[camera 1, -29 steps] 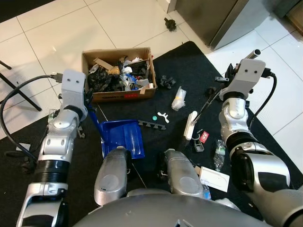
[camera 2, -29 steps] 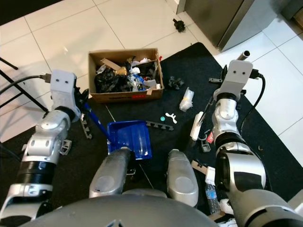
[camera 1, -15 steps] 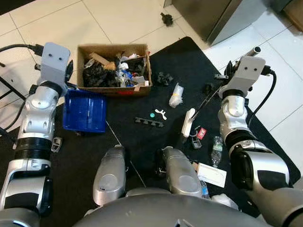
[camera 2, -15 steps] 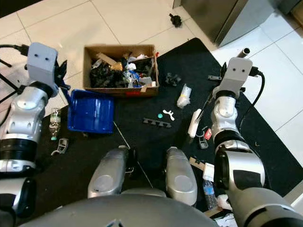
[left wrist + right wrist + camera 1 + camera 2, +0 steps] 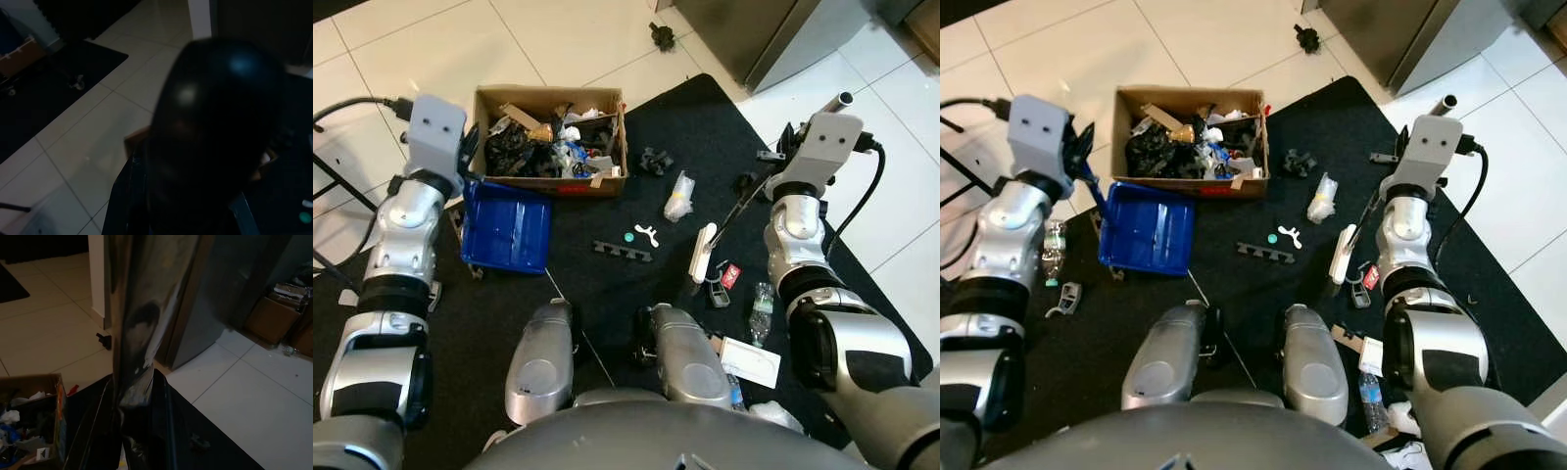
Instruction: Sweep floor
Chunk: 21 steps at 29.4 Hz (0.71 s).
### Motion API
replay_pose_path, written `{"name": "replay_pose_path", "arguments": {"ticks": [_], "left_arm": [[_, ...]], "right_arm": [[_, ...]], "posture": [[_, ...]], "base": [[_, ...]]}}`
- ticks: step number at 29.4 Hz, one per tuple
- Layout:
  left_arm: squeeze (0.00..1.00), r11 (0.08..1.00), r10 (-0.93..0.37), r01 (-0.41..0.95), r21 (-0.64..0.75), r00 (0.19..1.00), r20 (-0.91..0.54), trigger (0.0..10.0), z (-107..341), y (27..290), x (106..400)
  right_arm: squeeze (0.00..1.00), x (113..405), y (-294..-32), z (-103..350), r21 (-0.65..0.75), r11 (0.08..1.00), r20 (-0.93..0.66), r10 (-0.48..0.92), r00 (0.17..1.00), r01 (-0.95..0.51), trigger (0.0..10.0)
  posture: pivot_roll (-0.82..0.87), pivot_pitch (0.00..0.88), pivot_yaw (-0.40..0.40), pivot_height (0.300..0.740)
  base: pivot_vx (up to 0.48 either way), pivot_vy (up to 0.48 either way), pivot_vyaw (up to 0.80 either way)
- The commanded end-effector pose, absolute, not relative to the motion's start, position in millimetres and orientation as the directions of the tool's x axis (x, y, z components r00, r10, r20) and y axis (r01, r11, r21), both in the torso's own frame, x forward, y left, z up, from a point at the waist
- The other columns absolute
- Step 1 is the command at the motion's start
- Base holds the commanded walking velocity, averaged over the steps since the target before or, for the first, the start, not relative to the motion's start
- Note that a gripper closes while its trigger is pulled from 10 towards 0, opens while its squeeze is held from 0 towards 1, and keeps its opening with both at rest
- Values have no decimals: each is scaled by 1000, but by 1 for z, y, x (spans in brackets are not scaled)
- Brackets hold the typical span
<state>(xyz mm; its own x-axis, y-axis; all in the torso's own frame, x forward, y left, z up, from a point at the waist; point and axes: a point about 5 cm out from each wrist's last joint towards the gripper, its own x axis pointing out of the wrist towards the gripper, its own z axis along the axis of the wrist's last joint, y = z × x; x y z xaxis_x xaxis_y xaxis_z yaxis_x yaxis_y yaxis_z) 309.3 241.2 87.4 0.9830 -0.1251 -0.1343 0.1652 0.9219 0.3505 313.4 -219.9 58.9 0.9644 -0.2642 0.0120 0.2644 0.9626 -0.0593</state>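
I can read no text anywhere. The cardboard box [image 5: 551,142] carries a red strip along its front edge, and a small red packet [image 5: 732,277] lies on the black mat [image 5: 607,211], but any lettering is too small to make out.

- arms: silver metallic segments joined by black ribbed collars.
- wrist housings: pale grey boxes, one on the left arm [image 5: 435,127] and one on the right arm [image 5: 829,137], each with two small dark holes.
- cables: black, looping from each wrist housing.
- torso and thighs: rounded silver shells.
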Motion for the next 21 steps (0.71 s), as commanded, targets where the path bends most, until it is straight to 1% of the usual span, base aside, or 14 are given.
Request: {"name": "replay_pose_path", "arguments": {"ticks": [1, 5, 16, 21], "left_arm": [[0, 926, -146, 169, 337, 985, -91, 10000, 90, 233, 313], [0, 941, -163, 173, 291, 985, -59, 10000, 93, 222, 324], [0, 942, -183, 195, 274, 981, -71, 10000, 86, 211, 330], [0, 942, -186, 202, 269, 979, -84, 10000, 81, 206, 332]], "right_arm": [[0, 316, -220, 62, -58, 964, 21, -261, 965, 261, 10000], [0, 319, -216, 65, -63, 971, 31, -230, 973, 232, 10000], [0, 322, -211, 67, -58, 974, 34, -217, 976, 219, 10000], [0, 323, -207, 67, -54, 977, 32, -205, 978, 207, 10000]], "posture": [[149, 77, -70, 740], [136, 84, -81, 740], [114, 96, -84, 740], [99, 115, -94, 740]], "base": [[0, 0, 0], [0, 0, 0], [0, 0, 0], [0, 0, 0]]}}
